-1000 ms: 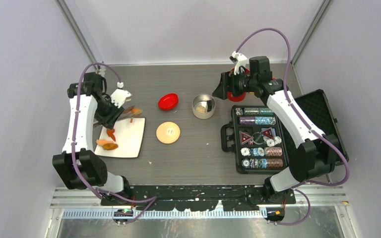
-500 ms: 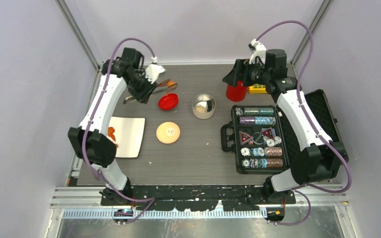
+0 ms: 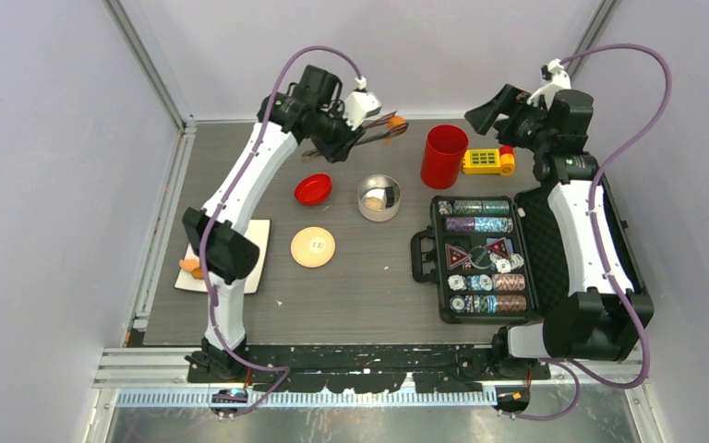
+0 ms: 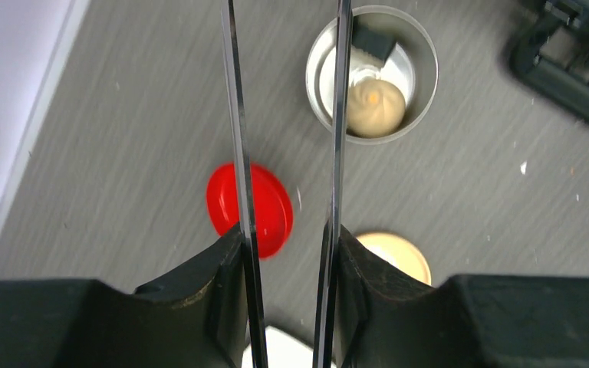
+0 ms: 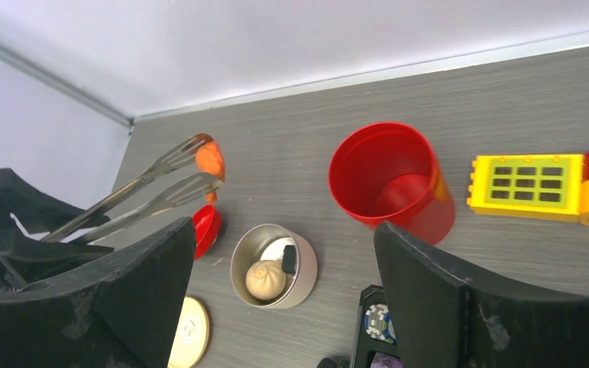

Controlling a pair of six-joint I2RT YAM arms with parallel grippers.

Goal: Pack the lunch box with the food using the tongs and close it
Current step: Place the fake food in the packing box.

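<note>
Tongs point(image 5: 188, 188) w/ food point(image 5: 211, 159) now beyond tin point(image 3: 379, 213)

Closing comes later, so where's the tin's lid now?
In the top view the tan lid lies flat left of centre, just nearer than the red cap, right of the white plate.

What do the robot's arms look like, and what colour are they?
The left arm and right arm match: smooth white shells with chunky black joints. A purple cable loops along each one. Their fingers are thick, black wedges, a little scuffed.
</note>
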